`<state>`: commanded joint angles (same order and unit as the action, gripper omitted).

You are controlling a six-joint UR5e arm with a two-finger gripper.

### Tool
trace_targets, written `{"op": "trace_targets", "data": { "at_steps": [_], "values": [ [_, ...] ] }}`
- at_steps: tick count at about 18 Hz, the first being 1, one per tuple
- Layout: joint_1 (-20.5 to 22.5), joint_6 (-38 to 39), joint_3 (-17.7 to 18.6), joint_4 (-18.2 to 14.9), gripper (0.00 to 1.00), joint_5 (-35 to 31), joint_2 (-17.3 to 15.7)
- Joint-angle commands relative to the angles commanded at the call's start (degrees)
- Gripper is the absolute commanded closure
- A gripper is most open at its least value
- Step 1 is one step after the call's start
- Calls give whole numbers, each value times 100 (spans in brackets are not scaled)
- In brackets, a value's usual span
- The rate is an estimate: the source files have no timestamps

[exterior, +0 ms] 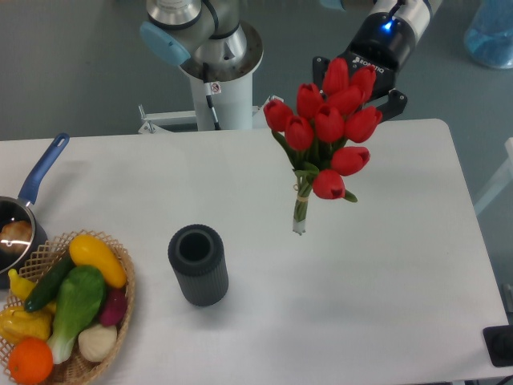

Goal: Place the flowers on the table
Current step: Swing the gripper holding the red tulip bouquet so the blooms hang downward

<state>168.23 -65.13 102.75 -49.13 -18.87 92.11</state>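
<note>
The flowers (327, 128), a bunch of red tulips with green stems tied together, hang blooms-up in the air over the right half of the white table (401, 265). Their stem ends (299, 227) point down toward the tabletop. My gripper (357, 83) sits behind the blooms at the table's far edge and is shut on the flowers. Its black fingers (394, 102) stick out on either side of the blooms, and the grip point itself is hidden by the petals.
A dark ribbed cylinder (198, 264) stands upright left of centre. A wicker basket (120, 309) of vegetables is at the front left, with a blue-handled pan (32, 188) behind it. The robot's base (215, 60) rises beyond the far edge.
</note>
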Motion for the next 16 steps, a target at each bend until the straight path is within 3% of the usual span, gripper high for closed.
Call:
{"op": "trace_targets", "data": {
  "at_steps": [10,16],
  "values": [
    [-132,-70,-79,0,74,-2128,26],
    [-817,-343,-123,0,74,-3745,465]
  ]
}}
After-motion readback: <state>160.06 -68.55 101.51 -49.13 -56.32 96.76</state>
